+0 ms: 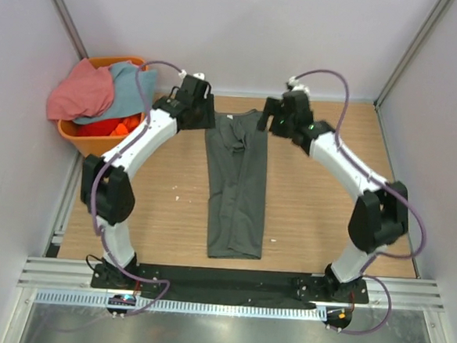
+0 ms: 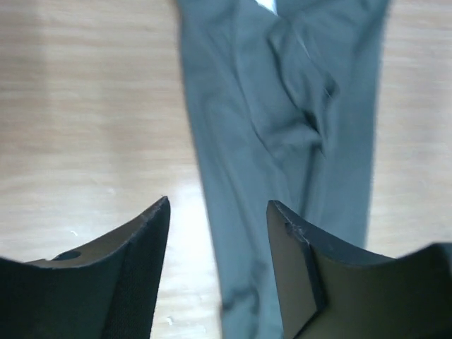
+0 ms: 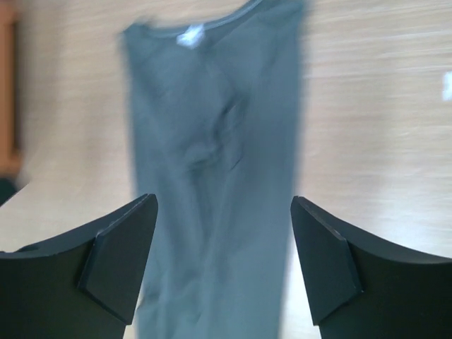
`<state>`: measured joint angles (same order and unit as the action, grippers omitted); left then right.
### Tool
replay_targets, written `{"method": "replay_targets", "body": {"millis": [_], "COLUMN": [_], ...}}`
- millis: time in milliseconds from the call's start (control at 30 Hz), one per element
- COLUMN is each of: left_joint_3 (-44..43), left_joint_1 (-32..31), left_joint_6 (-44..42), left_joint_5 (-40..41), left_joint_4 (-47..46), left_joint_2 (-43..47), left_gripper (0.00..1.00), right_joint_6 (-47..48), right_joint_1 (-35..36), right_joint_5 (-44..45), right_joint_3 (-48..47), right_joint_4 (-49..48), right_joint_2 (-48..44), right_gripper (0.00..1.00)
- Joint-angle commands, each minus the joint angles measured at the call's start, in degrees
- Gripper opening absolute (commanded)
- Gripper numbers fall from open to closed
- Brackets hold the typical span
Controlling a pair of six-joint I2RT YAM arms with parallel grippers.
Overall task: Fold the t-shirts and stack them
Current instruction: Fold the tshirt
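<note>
A dark grey t-shirt [image 1: 236, 188] lies folded into a long narrow strip down the middle of the table, neck end far. It also shows in the left wrist view [image 2: 282, 134] and in the right wrist view [image 3: 212, 183], where its small white neck label [image 3: 191, 35] shows. My left gripper [image 1: 203, 116] is open and empty above the strip's far left corner. My right gripper [image 1: 273, 121] is open and empty above its far right corner. A salmon-pink t-shirt [image 1: 81, 90] and a light blue t-shirt [image 1: 126, 92] lie heaped in the basket.
An orange plastic basket [image 1: 71, 132] stands at the far left corner against the wall. White walls close in the table on three sides. A metal rail [image 1: 228, 285] runs along the near edge by the arm bases.
</note>
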<state>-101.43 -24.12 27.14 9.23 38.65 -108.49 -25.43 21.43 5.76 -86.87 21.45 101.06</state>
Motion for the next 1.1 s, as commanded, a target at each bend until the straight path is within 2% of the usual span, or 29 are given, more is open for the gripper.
{"method": "replay_targets", "body": {"millis": [0,33,67,167,200,400,567,800,1067], "left_joint_3": [12.08,14.91,17.81,28.28,32.74,42.61,44.21,42.72,46.4], "left_joint_1": [-5.03,-6.71,-8.56,-17.08,-21.1,-33.77,-40.73,-46.36,-48.21], "left_joint_6": [4.05,4.76,5.55,9.15,11.95,21.98,27.7,33.5,37.55], "left_joint_5": [0.34,1.22,2.53,7.01,8.85,13.09,15.72,20.38,20.3], "left_joint_4": [-0.51,-0.6,-0.6,-0.6,-0.51,-0.16,-0.86,4.58,5.56], "left_joint_2": [3.7,6.68,8.45,14.78,16.19,23.06,21.22,16.82,16.11], "left_gripper": [0.56,0.51,0.5,0.48,0.48,0.49,0.48,0.47,0.45], "right_joint_6": [-2.95,-4.26,-7.06,-11.47,-13.05,-21.13,-26.42,-30.9,-33.89], "right_joint_1": [11.68,13.71,17.38,21.27,23.98,29.54,34.02,40.97,44.75], "right_joint_5": [4.6,5.83,6.71,7.77,8.3,8.93,8.13,13.4,15.86], "right_joint_3": [14.65,17.93,21.27,34.7,36.75,46.61,50.92,50.92,51.71], "right_joint_4": [-1.59,-1.59,-2.46,-2.47,-2.47,1.66,2.19,5.71,7.54], "right_joint_2": [-8.31,-10.07,-12.18,-19.39,-23.06,-34.77,-40.76,-37.07,-33.21], "right_gripper": [0.81,0.79,0.71,0.6,0.59,0.44,0.45,0.53,0.54]}}
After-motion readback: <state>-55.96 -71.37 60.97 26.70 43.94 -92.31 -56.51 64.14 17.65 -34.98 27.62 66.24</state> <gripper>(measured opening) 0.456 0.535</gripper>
